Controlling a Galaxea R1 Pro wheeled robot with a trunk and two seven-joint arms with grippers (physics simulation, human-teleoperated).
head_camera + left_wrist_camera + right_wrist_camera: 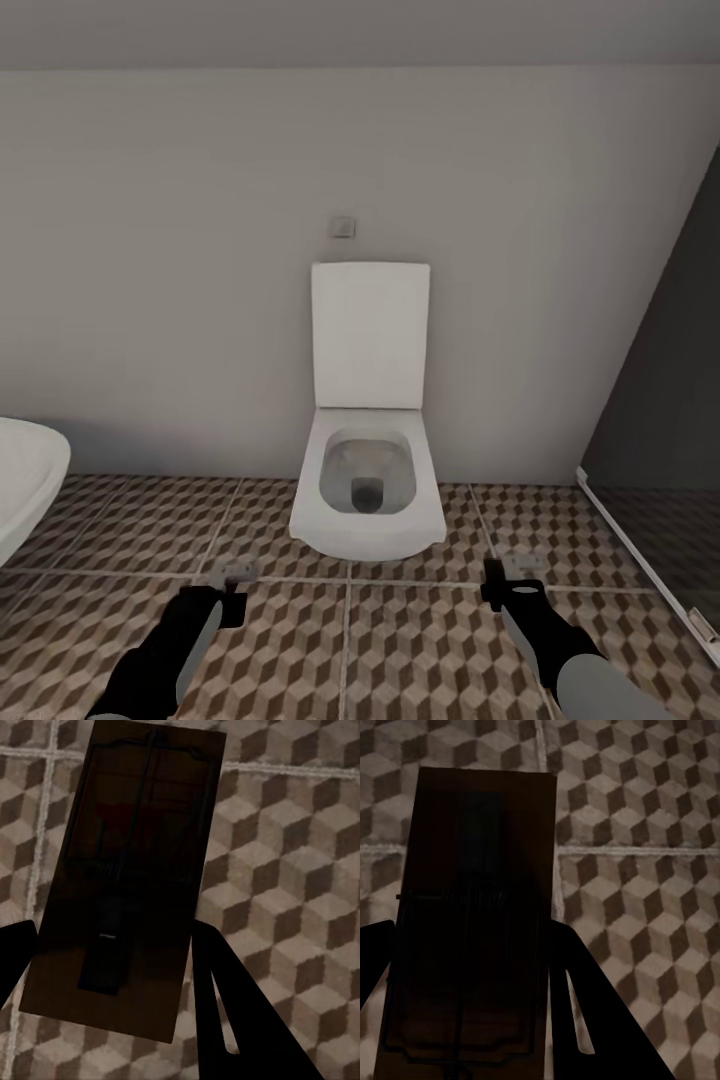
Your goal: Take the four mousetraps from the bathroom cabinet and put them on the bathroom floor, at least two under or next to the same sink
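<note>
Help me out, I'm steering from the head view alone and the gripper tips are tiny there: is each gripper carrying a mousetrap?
Observer: Yes. The left wrist view shows a mousetrap clamped between the left gripper's fingers.
Operator: And the right?
Observer: Same; the right wrist view shows a second mousetrap held in the right gripper.
Operator: What lies beneath them?
Observer: Both wrist views look past the traps onto cube-patterned bathroom floor with pale grout lines.
Operator: Which face of the left trap faces the wrist camera?
Observer: The side with the dark wire parts.
</note>
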